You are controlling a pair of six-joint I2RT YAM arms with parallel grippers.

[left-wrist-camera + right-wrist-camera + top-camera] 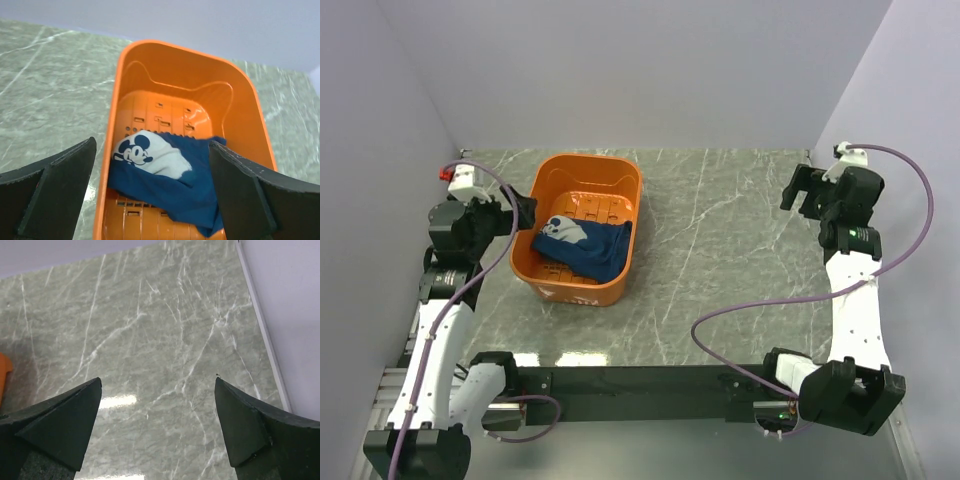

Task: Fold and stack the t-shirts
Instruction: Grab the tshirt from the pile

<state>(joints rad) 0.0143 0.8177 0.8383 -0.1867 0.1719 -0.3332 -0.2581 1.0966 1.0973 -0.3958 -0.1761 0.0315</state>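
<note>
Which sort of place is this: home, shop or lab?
Likely a lab test cell: plain walls boxing in a marble-patterned table, a black mounting rail along its near edge, an orange basket holding one t-shirt.

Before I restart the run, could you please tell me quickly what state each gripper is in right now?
Left gripper: open, holding nothing; the t-shirt lies in the orange basket.
Right gripper: open, holding nothing.

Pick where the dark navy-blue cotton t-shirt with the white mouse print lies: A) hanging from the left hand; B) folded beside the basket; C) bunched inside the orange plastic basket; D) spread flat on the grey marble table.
C: the dark navy-blue cotton t-shirt lies crumpled within the orange plastic basket.
</note>
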